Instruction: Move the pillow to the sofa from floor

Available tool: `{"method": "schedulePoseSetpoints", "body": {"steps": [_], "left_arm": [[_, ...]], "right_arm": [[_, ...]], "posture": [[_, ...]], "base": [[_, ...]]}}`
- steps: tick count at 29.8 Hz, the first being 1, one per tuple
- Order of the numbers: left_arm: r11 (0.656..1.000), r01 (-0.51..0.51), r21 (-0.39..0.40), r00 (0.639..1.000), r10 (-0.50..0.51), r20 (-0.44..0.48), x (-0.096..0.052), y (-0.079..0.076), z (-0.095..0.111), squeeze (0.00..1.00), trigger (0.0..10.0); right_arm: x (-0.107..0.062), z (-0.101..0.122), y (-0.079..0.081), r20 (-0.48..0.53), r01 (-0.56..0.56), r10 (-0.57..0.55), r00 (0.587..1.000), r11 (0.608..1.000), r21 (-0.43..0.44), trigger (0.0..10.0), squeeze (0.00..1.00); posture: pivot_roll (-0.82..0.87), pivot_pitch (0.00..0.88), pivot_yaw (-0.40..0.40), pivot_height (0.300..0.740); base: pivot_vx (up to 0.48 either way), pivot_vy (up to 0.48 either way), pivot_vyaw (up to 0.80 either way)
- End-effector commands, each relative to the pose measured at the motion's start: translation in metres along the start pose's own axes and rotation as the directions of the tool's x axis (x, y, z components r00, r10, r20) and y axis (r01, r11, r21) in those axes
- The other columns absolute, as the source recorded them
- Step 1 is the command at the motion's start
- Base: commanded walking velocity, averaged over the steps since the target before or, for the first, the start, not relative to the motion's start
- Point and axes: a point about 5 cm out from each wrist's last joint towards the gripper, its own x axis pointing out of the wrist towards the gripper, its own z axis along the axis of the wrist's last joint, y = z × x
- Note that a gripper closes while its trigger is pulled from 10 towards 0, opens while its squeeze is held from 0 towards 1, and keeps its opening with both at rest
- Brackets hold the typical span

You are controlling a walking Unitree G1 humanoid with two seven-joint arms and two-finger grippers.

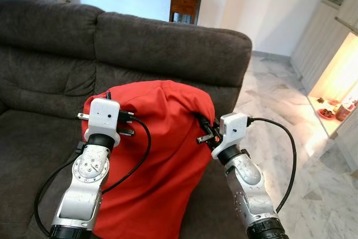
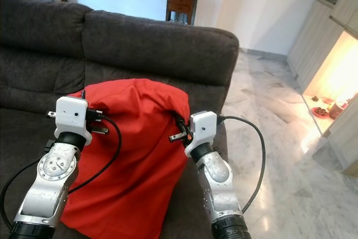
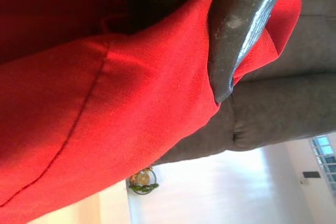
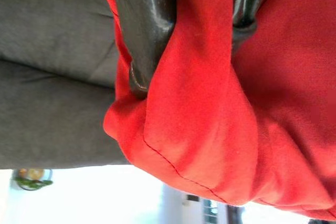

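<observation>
Two grippers are holding your red pillow [image 1: 154, 155], one on each top corner. Your left gripper [image 3: 178, 35] pinches the cloth tight, and your right gripper [image 4: 191, 30] squeezes a fold between its fingers. Between them the pillow hangs, right in front of the grey sofa [image 1: 168, 43].

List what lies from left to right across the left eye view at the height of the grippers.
Sofa → left gripper, shut on the cushion's left edge → red pillow → right gripper, shut on its right edge → marble floor → lit shelf.
</observation>
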Motion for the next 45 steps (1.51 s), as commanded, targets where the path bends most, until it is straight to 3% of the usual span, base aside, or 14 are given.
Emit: {"method": "schedulePoseSetpoints", "body": {"steps": [1,2,3,14,15,16,17,18,19,20,36,37,38,45], "left_arm": [[0.998,0.062,-0.015,0.995,-0.060,0.078,0.005,-0.013,0.018,0.18,10.0],[0.998,0.063,-0.016,0.995,-0.061,0.080,0.005,-0.013,0.019,0.03,10.0],[0.998,0.067,-0.017,0.995,-0.065,0.081,0.006,-0.013,0.019,0.00,10.0],[0.997,0.067,-0.024,0.995,-0.065,0.077,0.006,-0.013,0.019,0.00,10.0],[0.998,0.065,-0.025,0.995,-0.063,0.076,0.005,-0.013,0.018,0.76,10.0],[0.998,0.061,-0.026,0.995,-0.059,0.075,0.005,-0.012,0.018,0.76,10.0],[0.998,0.057,-0.028,0.996,-0.055,0.073,0.005,-0.012,0.018,1.00,10.0],[0.998,0.055,-0.029,0.996,-0.053,0.073,0.005,-0.012,0.017,1.00,10.0],[0.998,0.054,-0.030,0.996,-0.052,0.073,0.005,-0.012,0.018,1.00,10.0],[0.998,0.054,-0.031,0.996,-0.052,0.073,0.005,-0.011,0.018,1.00,10.0],[0.997,0.066,-0.040,0.995,-0.063,0.082,0.005,-0.014,0.019,1.00,10.0],[0.997,0.066,-0.040,0.995,-0.063,0.083,0.005,-0.014,0.020,1.00,10.0],[0.997,0.067,-0.041,0.995,-0.063,0.083,0.005,-0.014,0.020,1.00,10.0],[0.997,0.071,-0.042,0.994,-0.067,0.082,0.005,-0.015,0.019,1.00,10.0]], "right_arm": [[0.010,0.016,0.012,0.066,-0.068,0.069,0.995,0.997,-0.024,10.0,0.00],[0.010,0.017,0.011,0.067,-0.064,0.066,0.996,0.998,-0.025,10.0,0.00],[0.011,0.018,0.011,0.074,-0.062,0.064,0.995,0.998,-0.022,10.0,0.00],[0.014,0.023,0.019,0.100,-0.130,0.132,0.986,0.991,-0.018,10.0,0.00],[0.014,0.022,0.019,0.097,-0.133,0.134,0.986,0.991,-0.021,10.0,0.00],[0.014,0.021,0.019,0.095,-0.135,0.137,0.986,0.991,-0.019,10.0,0.00],[0.014,0.021,0.019,0.093,-0.135,0.135,0.986,0.991,-0.015,10.0,0.45],[0.014,0.021,0.019,0.092,-0.134,0.135,0.987,0.991,-0.011,10.0,0.45],[0.013,0.020,0.019,0.091,-0.134,0.134,0.987,0.991,-0.009,10.0,0.98],[0.013,0.020,0.019,0.090,-0.134,0.134,0.987,0.991,-0.008,10.0,1.00],[0.015,0.025,0.019,0.112,-0.123,0.126,0.986,0.992,-0.037,10.0,1.00],[0.014,0.025,0.017,0.112,-0.108,0.113,0.987,0.993,-0.043,10.0,0.80],[0.014,0.025,0.015,0.110,-0.092,0.098,0.989,0.994,-0.050,10.0,0.00],[0.010,0.028,-0.025,0.126,0.189,-0.181,0.975,0.980,-0.056,10.0,0.00]], "posture": [[0.19,0.000,-0.082,0.740],[0.19,0.000,-0.082,0.740],[0.19,0.000,-0.082,0.740],[0.20,0.000,-0.080,0.740],[0.20,0.000,-0.079,0.740],[0.20,0.000,-0.079,0.740],[0.20,0.000,-0.080,0.740],[0.20,0.000,-0.080,0.740],[0.20,0.000,-0.079,0.740],[0.20,0.000,-0.079,0.740],[0.20,0.000,-0.079,0.740],[0.20,0.000,-0.077,0.740],[0.20,0.000,-0.078,0.740],[0.20,0.000,-0.079,0.740]], "base": [[0.000,0.000,0.00],[0.000,0.000,0.00],[0.000,0.000,0.00],[0.000,0.000,0.00],[0.000,0.000,0.00],[0.000,0.000,0.00],[0.000,0.000,0.00],[0.000,0.000,0.00],[0.000,0.000,0.00],[0.000,0.000,0.00],[0.000,0.000,0.00],[0.000,0.000,0.00],[0.000,0.000,0.00],[0.000,0.000,0.00]]}}
